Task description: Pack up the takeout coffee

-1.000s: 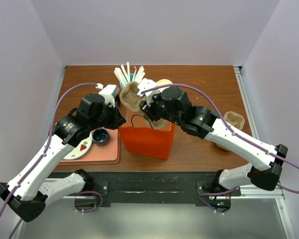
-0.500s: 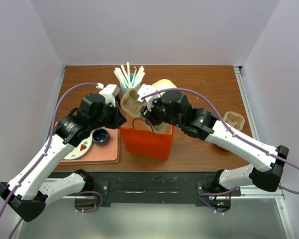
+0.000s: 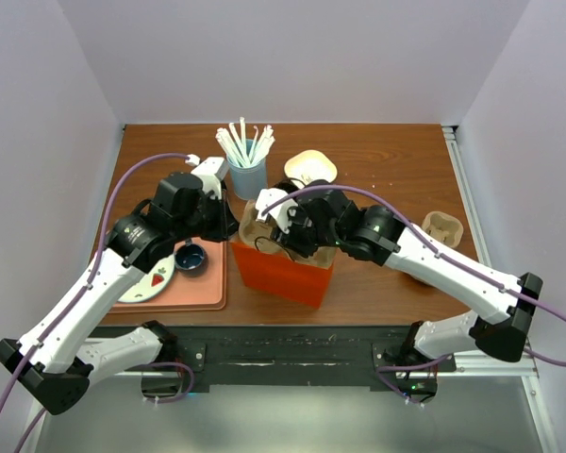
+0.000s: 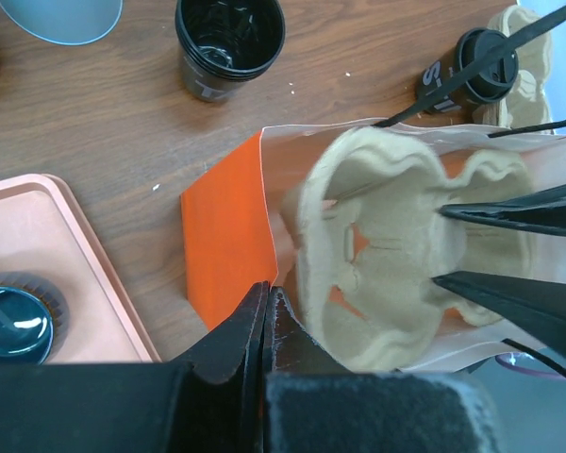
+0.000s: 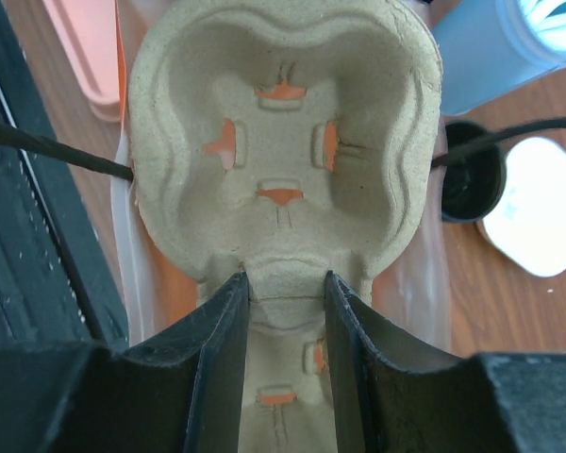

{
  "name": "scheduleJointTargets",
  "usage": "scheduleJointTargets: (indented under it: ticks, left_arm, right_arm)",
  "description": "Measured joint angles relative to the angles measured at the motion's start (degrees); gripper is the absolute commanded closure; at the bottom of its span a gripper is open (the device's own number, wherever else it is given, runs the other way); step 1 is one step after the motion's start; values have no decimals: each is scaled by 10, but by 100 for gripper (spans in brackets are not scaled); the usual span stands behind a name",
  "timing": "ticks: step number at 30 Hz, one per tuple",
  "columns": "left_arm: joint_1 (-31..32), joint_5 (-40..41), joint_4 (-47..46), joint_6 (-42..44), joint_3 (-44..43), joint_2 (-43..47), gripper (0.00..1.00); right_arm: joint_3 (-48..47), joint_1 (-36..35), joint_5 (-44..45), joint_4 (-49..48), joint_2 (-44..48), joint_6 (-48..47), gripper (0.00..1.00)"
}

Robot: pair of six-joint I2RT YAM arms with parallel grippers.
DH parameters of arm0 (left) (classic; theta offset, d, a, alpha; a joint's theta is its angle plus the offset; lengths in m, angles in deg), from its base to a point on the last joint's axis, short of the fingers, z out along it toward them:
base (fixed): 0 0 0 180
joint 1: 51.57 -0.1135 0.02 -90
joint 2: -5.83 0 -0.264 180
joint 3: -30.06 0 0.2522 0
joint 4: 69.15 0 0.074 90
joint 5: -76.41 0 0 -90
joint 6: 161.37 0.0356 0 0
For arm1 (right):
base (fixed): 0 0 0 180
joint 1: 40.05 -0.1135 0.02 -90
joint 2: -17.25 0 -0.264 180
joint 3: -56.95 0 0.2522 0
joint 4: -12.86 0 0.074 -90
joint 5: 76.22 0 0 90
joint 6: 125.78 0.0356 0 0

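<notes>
The takeout coffee (image 4: 474,58), a black cup with a black lid, stands on the table to the right of the orange paper bag (image 4: 222,236); the right arm hides it in the top view. My left gripper (image 4: 267,294) is shut on the near rim of the orange bag (image 3: 283,272), holding its mouth open. My right gripper (image 5: 285,283) is shut on the centre ridge of a beige pulp cup carrier (image 5: 283,123), which sits tilted in the bag's mouth. From above, the right gripper is over the carrier and the left gripper (image 3: 231,229) is to the left of it.
A light blue tumbler of white straws (image 3: 248,175), a white lid (image 3: 309,167) and an open black cup (image 4: 228,38) stand behind the bag. A second pulp carrier (image 3: 443,226) lies at the right. The pink tray (image 3: 184,288) holds a dark blue mug (image 3: 191,256).
My right gripper has brought the carrier down and towards the near side, from above the bag's back edge into its mouth, uncovering the tumbler. The left gripper has kept hold of the bag's rim.
</notes>
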Motion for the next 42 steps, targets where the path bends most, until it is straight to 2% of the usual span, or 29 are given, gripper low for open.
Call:
scheduleJointTargets:
  ticks: [9, 27, 33, 36, 39, 40, 42]
  left_arm:
    - [-1, -20, 0, 0, 0, 0, 100]
    - [-3, -39, -5, 0, 0, -8, 100]
    - [-3, -46, -6, -6, 0, -11, 100]
    - [-3, -49, -6, -11, 0, -12, 100]
    - [-3, -49, -5, -13, 0, -13, 98]
    - [-3, -49, -5, -15, 0, -13, 95]
    - [-3, -51, -5, -17, 0, -14, 92]
  right_arm:
    - [-1, 0, 9, 28, -52, -6, 82]
    - [22, 0, 28, 41, -81, 4, 83]
    - [41, 0, 33, 22, -107, 8, 80]
    - [58, 0, 34, 3, -107, 15, 73]
    - [69, 0, 35, -17, -107, 21, 56]
    - [73, 0, 38, -24, -107, 24, 46]
    - [78, 0, 45, -29, -108, 28, 40]
